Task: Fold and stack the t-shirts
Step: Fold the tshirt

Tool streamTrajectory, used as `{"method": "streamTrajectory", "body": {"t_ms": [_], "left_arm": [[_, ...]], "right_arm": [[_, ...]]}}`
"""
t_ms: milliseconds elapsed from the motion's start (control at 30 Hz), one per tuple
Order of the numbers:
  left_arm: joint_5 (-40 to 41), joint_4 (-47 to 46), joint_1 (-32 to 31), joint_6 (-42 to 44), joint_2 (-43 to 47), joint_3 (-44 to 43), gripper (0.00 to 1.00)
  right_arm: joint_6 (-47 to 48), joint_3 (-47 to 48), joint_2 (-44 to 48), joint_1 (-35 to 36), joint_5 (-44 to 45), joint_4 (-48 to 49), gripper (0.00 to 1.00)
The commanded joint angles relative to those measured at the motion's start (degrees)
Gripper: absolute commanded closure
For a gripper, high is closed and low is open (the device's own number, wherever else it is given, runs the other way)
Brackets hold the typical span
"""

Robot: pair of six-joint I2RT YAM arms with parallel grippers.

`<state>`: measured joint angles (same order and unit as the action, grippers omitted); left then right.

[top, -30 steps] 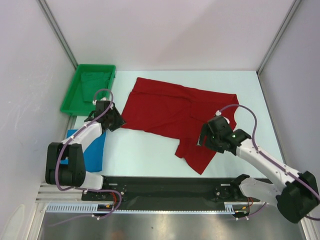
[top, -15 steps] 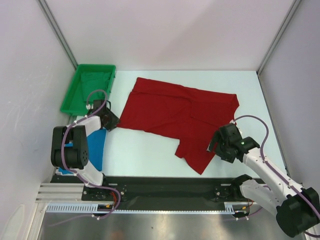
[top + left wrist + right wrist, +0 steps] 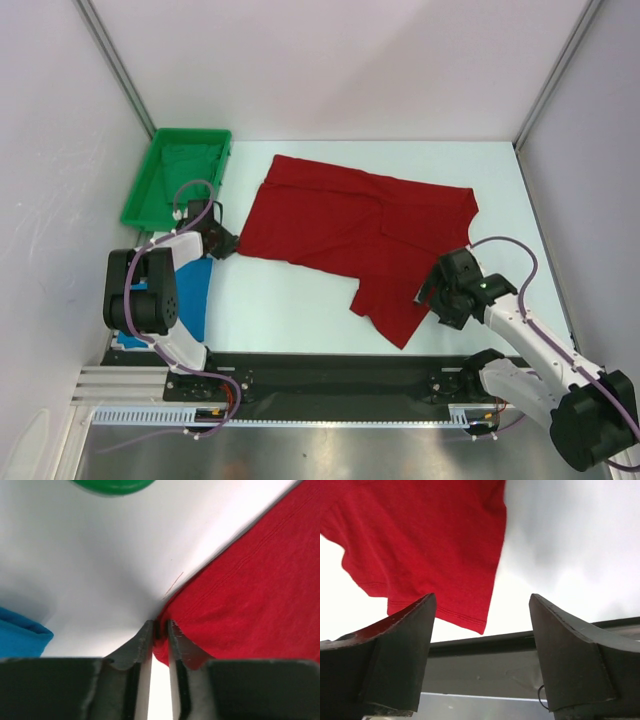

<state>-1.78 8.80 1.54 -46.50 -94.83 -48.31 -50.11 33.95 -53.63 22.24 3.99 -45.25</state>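
Observation:
The deep red t-shirt (image 3: 345, 225) lies spread across the middle of the white table, with one flap hanging toward the near edge. My left gripper (image 3: 228, 247) is shut on its left corner; the left wrist view shows red cloth (image 3: 240, 605) pinched between the tips of my left gripper (image 3: 160, 628). The bright blue t-shirt (image 3: 190, 295) lies folded at the near left, beside the left arm, and also shows in the left wrist view (image 3: 22, 632). My right gripper (image 3: 430, 295) is open and empty, low beside the red flap (image 3: 420, 545), its own tips (image 3: 481, 599) wide apart.
A green tray (image 3: 175, 175) stands at the far left of the table, just beyond the left gripper. The black rail (image 3: 330, 370) runs along the near edge. White walls close in on both sides and at the back.
The right gripper has pulled back from the red shirt toward the near right and now hangs open. The left gripper has shifted left and closed on the shirt's left corner.

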Motion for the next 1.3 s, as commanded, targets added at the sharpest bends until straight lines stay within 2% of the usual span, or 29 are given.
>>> {"method": "streamTrajectory", "body": {"t_ms": [0,200,333,400,467,600,733,1067,1167,1200,1233,1267], "left_arm": [[-0.15,0.17,0.3,0.44,0.17,0.94,0.79],[-0.68,-0.53,0.13,0.97,1.4,0.85,0.89],[-1.55,-1.76,0.22,1.15,1.93,1.29,0.93],[-2.17,-1.68,0.22,1.5,1.93,1.29,0.95],[-1.91,-1.77,0.22,1.68,2.1,1.29,0.95],[-2.17,-2.29,0.22,1.5,2.54,1.82,0.96],[-2.26,-2.56,0.22,1.59,2.63,1.91,0.96],[-2.7,-2.47,0.22,1.41,2.72,2.96,0.97],[-2.79,-2.03,0.22,1.59,3.16,2.52,0.98],[-2.7,-1.86,0.22,1.68,3.24,2.44,0.99],[-2.61,-1.85,0.22,1.68,3.42,2.26,0.99],[-2.61,-1.85,0.22,1.85,3.51,2.17,1.0]], "right_arm": [[-4.64,-1.52,-0.51,-0.18,-1.26,0.34,0.22],[-7.99,-5.2,-0.51,0.7,0.04,1.74,0.28],[-9.04,-6.53,-3.59,2.55,0.76,5.43,0.42],[-9.48,-5.66,-6.13,4.82,2.24,6.23,0.45],[-10.44,-4.78,-7.97,7.28,4.09,5.45,0.45],[-11.15,-3.9,-9.91,7.64,10.59,4.65,0.46],[-13.43,-3.9,-12.46,8.69,9.28,6.49,0.5],[-21.08,-2.05,-18.71,12.13,12.62,6.67,0.53],[-23.19,-2.84,-18.45,12.65,12.88,6.76,0.76],[-23.63,-3.19,-18.1,12.65,13.06,6.67,0.89],[-23.55,-3.98,-17.48,12.74,13.06,6.93,0.97],[-23.98,-4.16,-15.91,12.92,13.24,6.5,1.0]]}}
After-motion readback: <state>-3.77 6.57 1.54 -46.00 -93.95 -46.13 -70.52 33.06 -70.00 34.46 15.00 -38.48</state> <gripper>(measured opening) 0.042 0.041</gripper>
